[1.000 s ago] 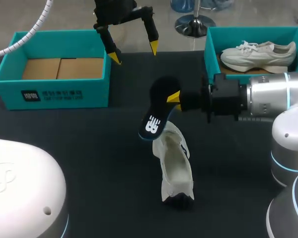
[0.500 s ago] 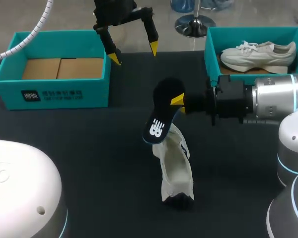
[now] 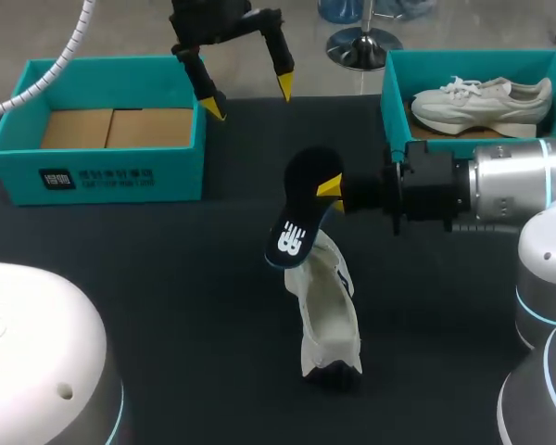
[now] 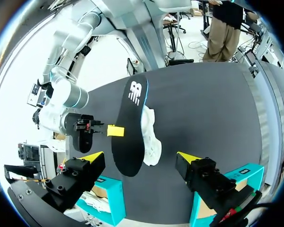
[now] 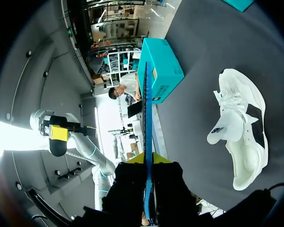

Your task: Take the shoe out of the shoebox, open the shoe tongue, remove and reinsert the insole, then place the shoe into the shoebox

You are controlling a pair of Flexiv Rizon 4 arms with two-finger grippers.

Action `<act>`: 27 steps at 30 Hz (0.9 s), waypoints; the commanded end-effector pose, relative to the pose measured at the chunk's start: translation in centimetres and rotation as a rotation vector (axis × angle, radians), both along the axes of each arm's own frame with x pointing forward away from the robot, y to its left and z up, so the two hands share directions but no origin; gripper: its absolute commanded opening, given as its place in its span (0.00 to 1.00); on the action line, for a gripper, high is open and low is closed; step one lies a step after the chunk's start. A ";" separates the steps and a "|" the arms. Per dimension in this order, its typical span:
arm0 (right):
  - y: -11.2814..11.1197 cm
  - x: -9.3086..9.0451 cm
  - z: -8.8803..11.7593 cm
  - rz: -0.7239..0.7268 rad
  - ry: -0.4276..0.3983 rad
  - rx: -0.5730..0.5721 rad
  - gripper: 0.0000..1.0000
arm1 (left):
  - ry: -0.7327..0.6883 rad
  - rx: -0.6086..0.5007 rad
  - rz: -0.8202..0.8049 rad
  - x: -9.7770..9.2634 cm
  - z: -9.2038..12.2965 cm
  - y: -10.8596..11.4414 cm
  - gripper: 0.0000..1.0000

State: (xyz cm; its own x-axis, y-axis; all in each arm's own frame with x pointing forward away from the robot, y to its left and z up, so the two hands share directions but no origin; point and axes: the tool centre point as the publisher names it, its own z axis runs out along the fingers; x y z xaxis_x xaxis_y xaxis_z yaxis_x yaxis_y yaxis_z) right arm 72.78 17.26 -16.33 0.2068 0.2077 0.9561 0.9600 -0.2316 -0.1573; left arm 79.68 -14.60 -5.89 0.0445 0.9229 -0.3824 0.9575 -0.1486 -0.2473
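Note:
My right gripper (image 3: 330, 188) is shut on a black insole (image 3: 301, 209) and holds it in the air, logo end tilted down towards the shoe. Under it a white shoe (image 3: 326, 311) lies on the dark table with its tongue pulled open. In the right wrist view the insole (image 5: 147, 127) shows edge-on between the yellow tips of the right gripper (image 5: 148, 160), with the shoe (image 5: 241, 137) off to one side. My left gripper (image 3: 248, 97) hangs open and empty near the table's far edge. From its wrist view, the left gripper (image 4: 141, 158) looks down on the insole (image 4: 130, 137) and the shoe (image 4: 151, 137).
At the far left stands a teal shoebox (image 3: 97, 167) holding only cardboard. A second teal box (image 3: 394, 97) at the far right holds another white shoe (image 3: 482, 100). Bare dark table (image 3: 167, 278) stretches left of the shoe.
My right gripper has shifted a little to the right with the insole. The left gripper has hardly moved.

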 end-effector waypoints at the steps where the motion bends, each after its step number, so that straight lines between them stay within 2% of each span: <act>1: 0.3 0.1 -0.1 -0.001 0.000 -0.002 0.00 | 0.111 -0.470 0.016 -1.5 -2.6 4.5 1.00; 3: 0.3 0.1 -0.1 -0.001 0.000 -0.002 0.00 | 0.111 -0.578 0.039 -2.6 -3.9 5.8 1.00; 5: 0.3 0.1 -0.1 -0.001 0.000 -0.002 0.00 | 0.093 -0.632 0.044 -3.7 -4.8 6.5 1.00; 10: 0.3 0.1 -0.1 -0.001 0.000 -0.002 0.00 | 0.039 -0.669 0.051 -5.3 -5.7 7.2 1.00; 16: 0.3 0.1 -0.1 -0.001 0.000 -0.002 0.00 | -0.021 -0.648 0.104 -5.2 -6.0 7.2 1.00; 27: 0.3 0.1 -0.1 -0.001 0.000 -0.002 0.00 | -0.009 -0.616 0.182 -4.0 -6.2 6.4 1.00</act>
